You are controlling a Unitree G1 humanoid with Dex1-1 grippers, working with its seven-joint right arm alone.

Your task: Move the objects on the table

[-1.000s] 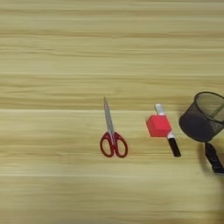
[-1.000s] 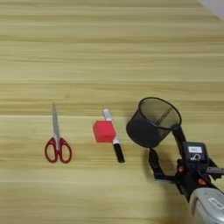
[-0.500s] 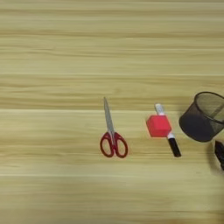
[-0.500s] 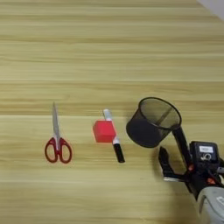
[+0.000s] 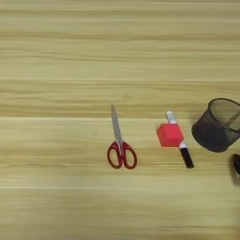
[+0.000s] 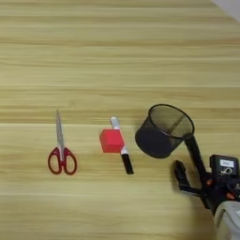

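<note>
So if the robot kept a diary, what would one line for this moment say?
right gripper: open, beside mesh cup | red cube touching white marker | scissors apart, left | table

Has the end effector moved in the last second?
Yes. The end effector slid right and slightly down, away from the marker, beside the mesh cup.

Two views = L/R eyes of head stereo cam, both looking steeply down on table [image 5: 56, 56]; wood fills frame. Moderately close. Shared: scissors [image 5: 120, 143], red cube [image 5: 169, 135], marker [image 6: 121, 151], mesh cup [image 6: 164, 130]. L eye reaches further left, cup cut at right edge. R eye reaches further right: whole cup, gripper [image 6: 190, 161], pale off-table corner top right.
</note>
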